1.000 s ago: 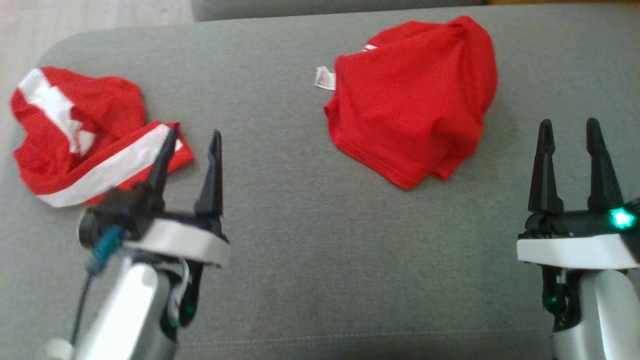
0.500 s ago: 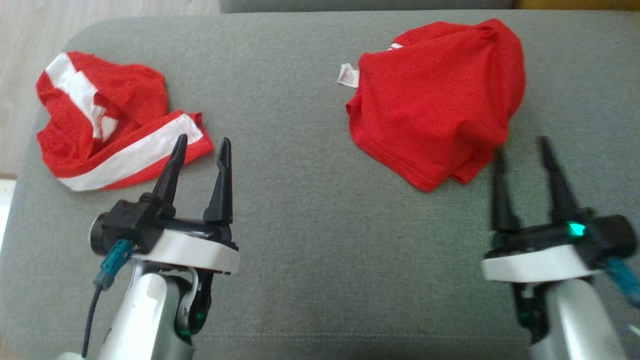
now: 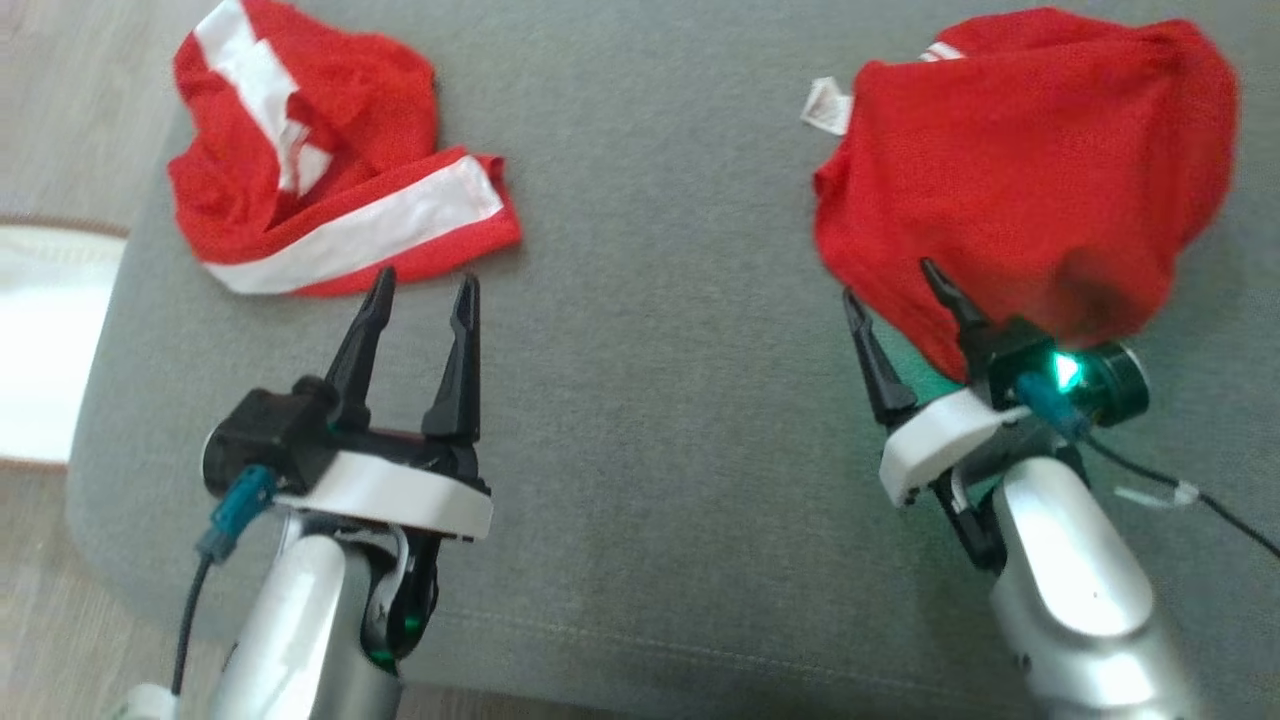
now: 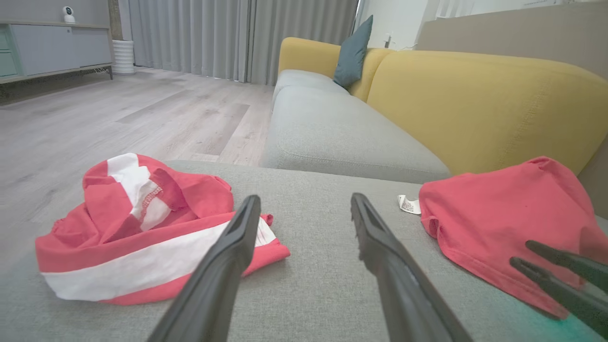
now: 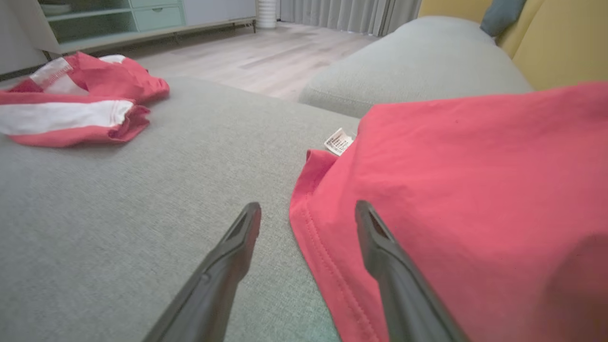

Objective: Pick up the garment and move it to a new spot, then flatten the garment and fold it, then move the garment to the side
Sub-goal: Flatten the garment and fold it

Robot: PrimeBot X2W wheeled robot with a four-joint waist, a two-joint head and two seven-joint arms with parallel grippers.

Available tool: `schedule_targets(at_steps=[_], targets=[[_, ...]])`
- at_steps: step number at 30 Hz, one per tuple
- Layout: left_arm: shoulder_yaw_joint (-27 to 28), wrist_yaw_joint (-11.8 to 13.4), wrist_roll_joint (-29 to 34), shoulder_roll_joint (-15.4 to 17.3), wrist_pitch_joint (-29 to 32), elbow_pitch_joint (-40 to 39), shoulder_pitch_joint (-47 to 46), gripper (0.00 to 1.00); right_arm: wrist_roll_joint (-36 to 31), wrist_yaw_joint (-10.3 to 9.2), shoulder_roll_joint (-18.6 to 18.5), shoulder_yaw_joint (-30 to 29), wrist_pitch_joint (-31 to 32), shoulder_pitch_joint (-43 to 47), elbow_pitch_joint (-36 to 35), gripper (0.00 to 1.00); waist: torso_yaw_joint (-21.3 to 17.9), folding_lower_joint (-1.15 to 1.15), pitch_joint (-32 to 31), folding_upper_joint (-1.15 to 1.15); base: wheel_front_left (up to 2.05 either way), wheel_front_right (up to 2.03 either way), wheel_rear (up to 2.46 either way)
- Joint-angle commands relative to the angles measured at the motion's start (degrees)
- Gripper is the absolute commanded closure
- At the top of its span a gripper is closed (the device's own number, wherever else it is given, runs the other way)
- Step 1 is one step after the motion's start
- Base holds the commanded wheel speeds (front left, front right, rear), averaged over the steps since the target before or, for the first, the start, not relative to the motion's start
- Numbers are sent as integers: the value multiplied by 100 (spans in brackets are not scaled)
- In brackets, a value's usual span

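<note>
At the seat's (image 3: 650, 380) far-left corner lies a striped garment (image 3: 330, 200), red with white bands, crumpled. Just nearer than it on the seat hovers the left pincer (image 3: 426, 278), spread wide and empty, tips close to the striped cloth's near edge but not on it.

Toward the seat's far right, a white label (image 3: 826, 105) sticks out from the left corner of the red garment (image 3: 1020, 170). The right pincer (image 3: 890, 280) hangs at this garment's near-left edge, also wide and holding nothing. In the right wrist view 1 finger (image 5: 228, 266) is over bare seat and the other (image 5: 394, 270) over cloth, so the hem (image 5: 323, 266) runs between them.

I take the red garment as the target and step 1, the pick-up, as in hand, with nothing gripped yet. The next move likely calls for lowering the right pincer until the hem sits well between the fingers, then closing and lifting. A shallow bite could snag 1 layer only.

The red garment is a rounded heap on the seat's far-right part. Its hem faces the seat's near-left, its bulk rises toward the far right, and its long axis, weak in this bunched state, seems to run that same diagonal.
</note>
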Motion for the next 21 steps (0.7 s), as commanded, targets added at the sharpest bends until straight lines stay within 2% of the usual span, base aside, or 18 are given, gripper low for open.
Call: schedule_targets(at_steps=[1,9,16,17,18,21], targets=[[174,6,-115,16,-29,-180,-289,0,-110,43,-8,39,24,-311,33,0,220,0,208,0,0,0,0],[9,129,-337,14,-29,-196,-415,0,-527,43,-8,-399,177,-933,1032,0,527,0,510,0,0,0,0],[19,174,-392,13,-29,-218,-510,0,-571,43,-8,-606,285,-1285,1732,0,627,0,655,0,0,0,0],[26,178,-394,13,-29,-218,-518,0,-552,43,-8,-622,291,-1316,1801,30,624,0,659,0,0,0,0],[31,186,-396,13,-29,-218,-523,0,-529,43,-8,-641,279,-1342,1857,100,616,0,659,0,0,0,0],[44,201,-392,13,-29,-214,-521,0,-476,43,-8,-639,226,-1384,1954,100,574,0,642,0,0,0,0]])
